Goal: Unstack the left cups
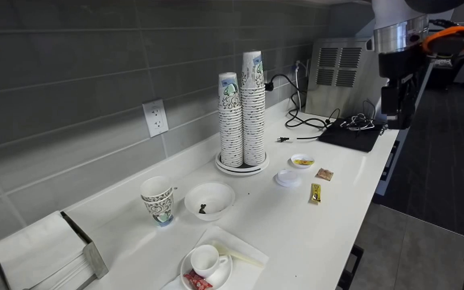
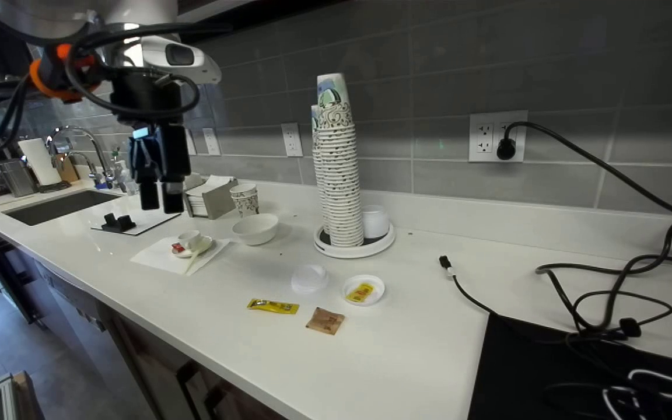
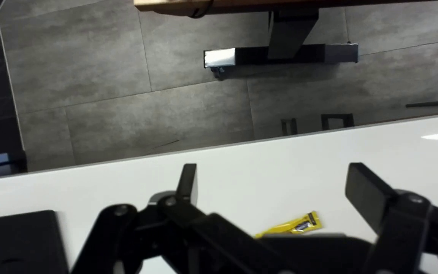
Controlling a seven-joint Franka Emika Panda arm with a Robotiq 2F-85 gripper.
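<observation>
The left cups (image 1: 160,206) are white paper cups with dark speckled print, nested upright with two rims showing, beside the white bowl (image 1: 210,200) near the wall. They also show in an exterior view (image 2: 246,201), behind the bowl. My gripper (image 3: 272,167) is open and empty, its two fingers wide apart. It hangs high above the counter, well away from the cups, as both exterior views show (image 1: 398,121) (image 2: 161,199). In the wrist view the cups are out of view; the counter edge and a yellow packet (image 3: 295,225) show below the gripper.
Two tall columns of cups (image 1: 252,121) stand on a round tray (image 1: 243,171) by the wall. A napkin holder (image 1: 95,257), a small cup (image 1: 205,259) on a saucer, lids (image 1: 288,177), packets (image 1: 324,174), black cables (image 2: 610,291) and a dark mat (image 1: 351,139) lie along the counter.
</observation>
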